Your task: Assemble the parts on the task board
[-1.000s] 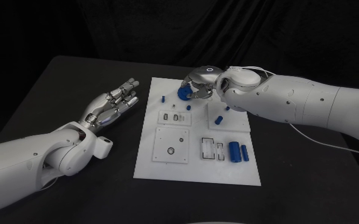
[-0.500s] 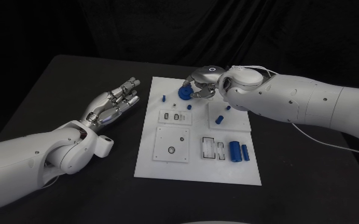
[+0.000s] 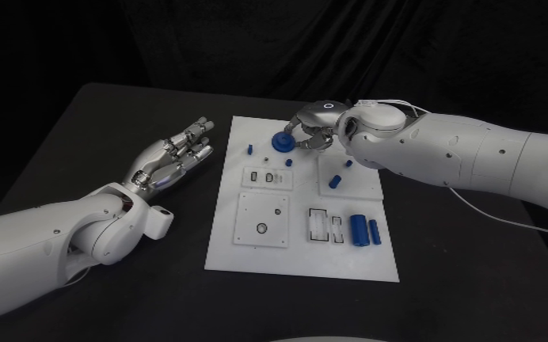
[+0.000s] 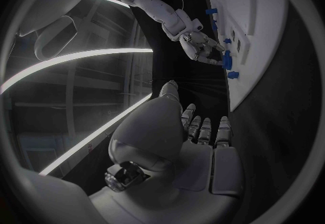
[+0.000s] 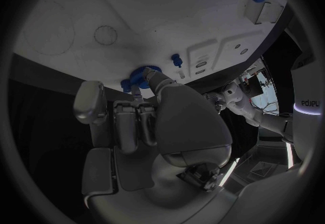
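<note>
Your right hand (image 3: 310, 132) draws back from a round blue part (image 3: 279, 143) at the far edge of the task board (image 3: 299, 253). Your left hand (image 3: 169, 160) hovers spread beside the board, above the table (image 3: 137, 294), holding nothing.

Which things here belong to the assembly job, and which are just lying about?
Job:
task board
round blue part under the right hand
blue cylinders
small blue pegs

Lying about:
black table
left hand, open beside the board, holding nothing
</note>
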